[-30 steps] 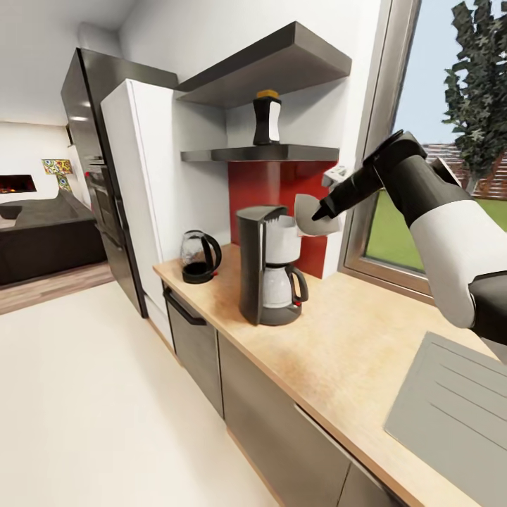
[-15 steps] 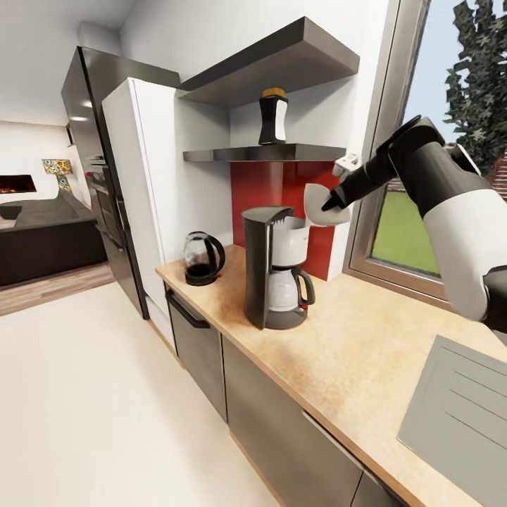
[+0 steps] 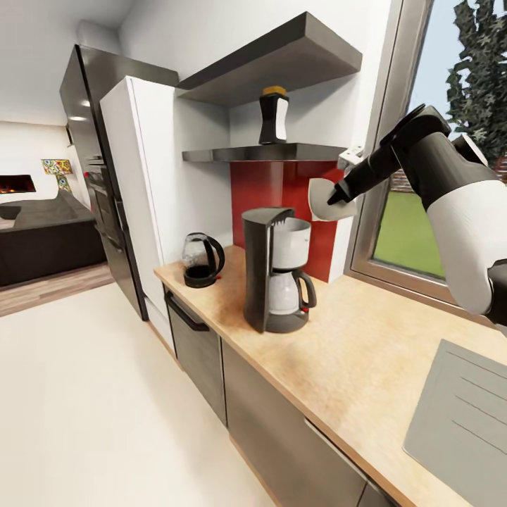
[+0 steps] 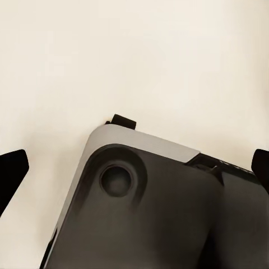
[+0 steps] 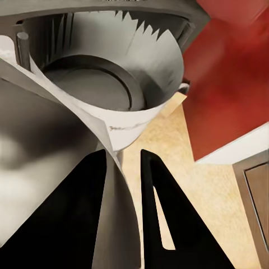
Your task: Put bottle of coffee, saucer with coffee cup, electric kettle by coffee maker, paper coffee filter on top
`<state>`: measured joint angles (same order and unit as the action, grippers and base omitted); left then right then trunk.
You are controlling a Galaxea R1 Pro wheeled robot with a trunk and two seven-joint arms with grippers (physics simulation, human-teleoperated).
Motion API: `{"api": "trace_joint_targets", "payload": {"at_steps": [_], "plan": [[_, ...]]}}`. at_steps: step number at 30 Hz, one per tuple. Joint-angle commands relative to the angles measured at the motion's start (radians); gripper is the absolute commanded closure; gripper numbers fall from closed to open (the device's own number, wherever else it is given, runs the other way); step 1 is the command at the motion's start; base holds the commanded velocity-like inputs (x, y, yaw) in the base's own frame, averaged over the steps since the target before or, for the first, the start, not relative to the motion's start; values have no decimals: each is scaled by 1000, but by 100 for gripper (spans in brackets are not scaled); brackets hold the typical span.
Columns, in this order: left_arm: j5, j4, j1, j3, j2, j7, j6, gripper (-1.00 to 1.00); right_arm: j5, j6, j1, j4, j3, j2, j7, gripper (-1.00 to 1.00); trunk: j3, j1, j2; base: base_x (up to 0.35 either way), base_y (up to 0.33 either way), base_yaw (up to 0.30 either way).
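The coffee maker stands upright on the table, its dark back toward the room and its pale carafe seated under the white filter basket. Up and to the window side of the coffee maker, the right gripper hangs in the air with the paper coffee filter pinched between its jaws; the white cone sits higher than the machine's top and clear of it, in front of the red wall panel.

In the right wrist view the two dark fingers press on a fold of the paper coffee filter, and beyond the paper the open basket of the coffee maker shows as a ribbed grey bowl (the table is beige past its edge).

The electric kettle rests on the table on the far side of the coffee maker, near the table's end by the white cabinet, well apart from the machine. Above the coffee maker, the bottle of coffee stands upright on the kitchen shelf, under a thicker grey shelf. The grey sink lies in the table on the near side of the coffee maker.

In the left wrist view the tips of the left gripper sit at opposite edges, spread wide with nothing between them, over a grey part of the robot's body and pale floor.
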<state>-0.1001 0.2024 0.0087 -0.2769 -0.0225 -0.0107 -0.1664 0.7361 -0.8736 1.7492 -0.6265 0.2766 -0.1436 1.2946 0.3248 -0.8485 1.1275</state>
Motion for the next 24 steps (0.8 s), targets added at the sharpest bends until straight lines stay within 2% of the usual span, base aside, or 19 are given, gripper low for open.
{"api": "trace_joint_targets", "payload": {"at_steps": [1, 24], "plan": [[-10, 2, 0, 2, 0, -1, -1, -100, 7, -8, 1, -2, 3, -1, 8, 100, 1, 0, 1, 105, 37, 0], [-10, 3, 0, 2, 1, -1, -1, -100, 8, -8, 1, -4, 4, -2, 9, 100, 1, 0, 1, 77, 63, 0]]}}
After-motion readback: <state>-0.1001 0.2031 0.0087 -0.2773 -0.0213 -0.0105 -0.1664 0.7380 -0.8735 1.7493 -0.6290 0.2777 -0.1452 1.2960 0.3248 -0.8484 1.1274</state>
